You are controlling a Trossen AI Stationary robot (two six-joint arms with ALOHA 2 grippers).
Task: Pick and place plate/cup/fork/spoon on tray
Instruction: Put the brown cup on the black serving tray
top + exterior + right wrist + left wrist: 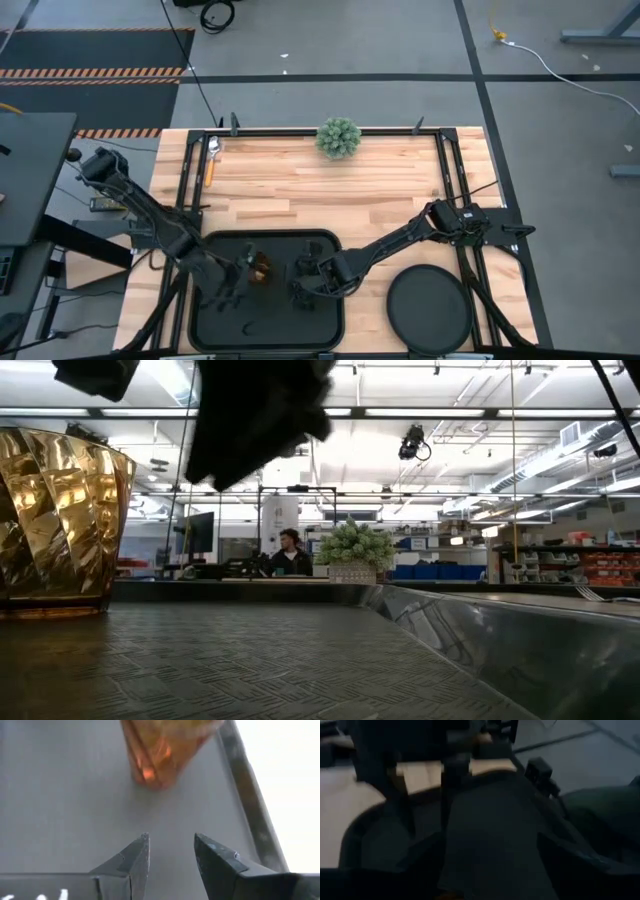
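two dark jointed arms, right pincer with tapered grey fingers

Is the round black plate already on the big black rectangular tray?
No: in the high view the round black plate lies on the wooden table, right of the rectangular black tray.

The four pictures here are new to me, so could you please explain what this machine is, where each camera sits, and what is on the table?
It is a robot with two dark arms at a wooden table, each ending in a two-finger gripper. One camera looks straight down, one sits at tray-floor height, and one rides on each wrist.

From above, both arms reach over the black tray. The amber cup stands upright on it, beside the left gripper, and nothing is held. The right gripper hovers over the tray with its fingers apart and empty, facing the cup.

The round black plate lies on the table right of the tray. A utensil, apparently the spoon, lies near the far left corner, and a small plant stands at the far edge. I cannot find the fork.
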